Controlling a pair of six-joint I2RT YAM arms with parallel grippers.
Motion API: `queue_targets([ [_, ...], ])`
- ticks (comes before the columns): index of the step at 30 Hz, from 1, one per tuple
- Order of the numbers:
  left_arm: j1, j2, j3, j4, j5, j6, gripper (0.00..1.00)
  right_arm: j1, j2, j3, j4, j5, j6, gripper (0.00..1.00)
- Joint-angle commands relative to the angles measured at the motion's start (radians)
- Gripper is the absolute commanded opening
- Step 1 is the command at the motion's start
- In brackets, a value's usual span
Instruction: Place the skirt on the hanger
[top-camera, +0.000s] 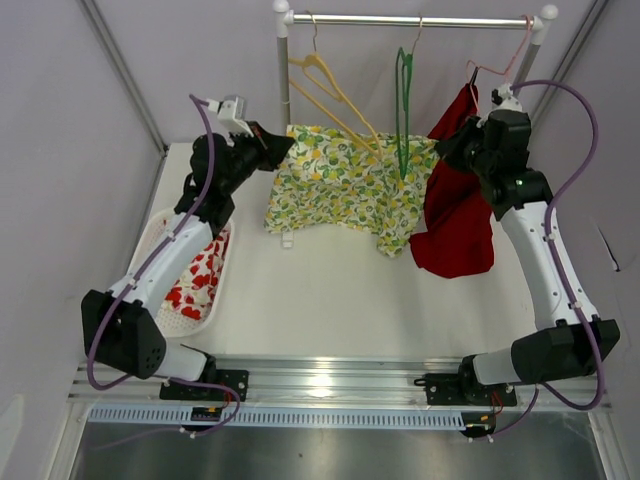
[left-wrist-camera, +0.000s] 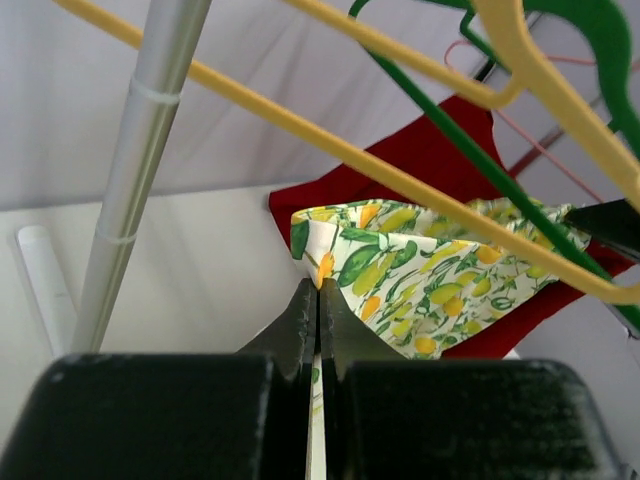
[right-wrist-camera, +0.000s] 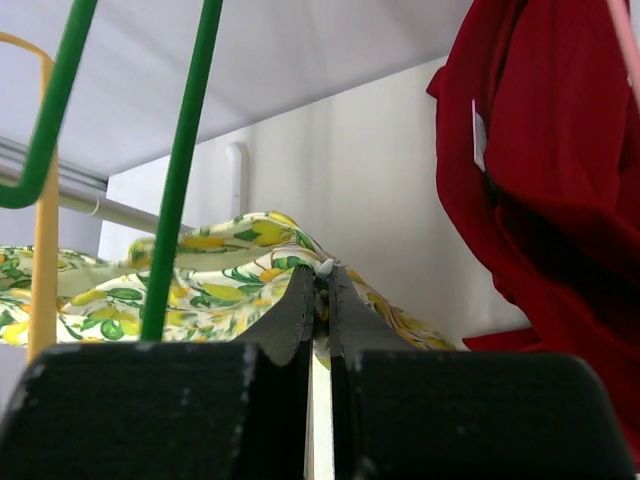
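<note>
The left claw (top-camera: 286, 141) and right claw (top-camera: 441, 152) each clench a top corner of the lemon-print skirt (top-camera: 340, 190), spread beneath the clothes rail (top-camera: 420, 19). The white basket (top-camera: 190, 322) holds red-and-white printed cloth (top-camera: 205, 268).

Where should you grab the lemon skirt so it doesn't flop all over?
By the two ends of its top edge, one from each side. The lemon skirt is floppy cloth, so pinched corners keep it spread wide and hanging flat. That is how it hangs now: left gripper shut on the left corner, right gripper on the right.
</note>
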Motion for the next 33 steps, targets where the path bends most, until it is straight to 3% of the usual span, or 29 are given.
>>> queue_targets([
  [1,0.01,-0.072,-0.163,0.085,0.034,-0.023,0.0,-0.004,-0.078,-0.07,0.041,-0.042,0.015,0.0],
  [7,0.004,-0.206,-0.515,0.157,0.06,-0.101,0.0,0.042,-0.231,-0.43,0.039,-0.069,0.016,0.0],
  [13,-0.024,-0.362,-0.756,0.061,-0.082,-0.154,0.0,0.249,-0.342,-0.691,0.001,0.042,0.09,0.02],
  [18,-0.027,-0.444,-0.842,-0.071,-0.2,-0.217,0.0,0.381,-0.377,-0.862,0.019,0.113,0.18,0.14],
  [19,-0.027,-0.45,-0.845,-0.09,-0.213,-0.221,0.0,0.392,-0.38,-0.88,0.039,0.107,0.203,0.23],
  [21,-0.031,-0.465,-0.874,-0.134,-0.249,-0.237,0.0,0.426,-0.387,-0.908,0.052,0.111,0.219,0.27],
  [22,-0.031,-0.491,-0.885,-0.139,-0.253,-0.244,0.01,0.438,-0.388,-0.926,0.053,0.121,0.227,0.36],
  [23,-0.034,-0.506,-0.901,-0.142,-0.253,-0.249,0.05,0.444,-0.391,-0.933,0.053,0.127,0.227,0.39],
  [24,-0.037,-0.523,-0.917,-0.148,-0.26,-0.26,0.16,0.452,-0.397,-0.937,0.058,0.125,0.228,0.43],
  [26,-0.044,-0.569,-0.923,-0.179,-0.263,-0.261,0.28,0.457,-0.408,-0.94,0.056,0.119,0.23,0.56],
  [27,-0.044,-0.588,-0.92,-0.186,-0.263,-0.255,0.41,0.458,-0.423,-0.933,0.04,0.124,0.23,0.59],
  [30,-0.045,-0.657,-0.877,-0.274,-0.312,-0.223,0.56,0.461,-0.448,-0.877,-0.016,0.165,0.227,0.69],
  [33,-0.045,-0.697,-0.833,-0.352,-0.32,-0.195,0.59,0.463,-0.472,-0.805,-0.083,0.217,0.219,0.71],
])
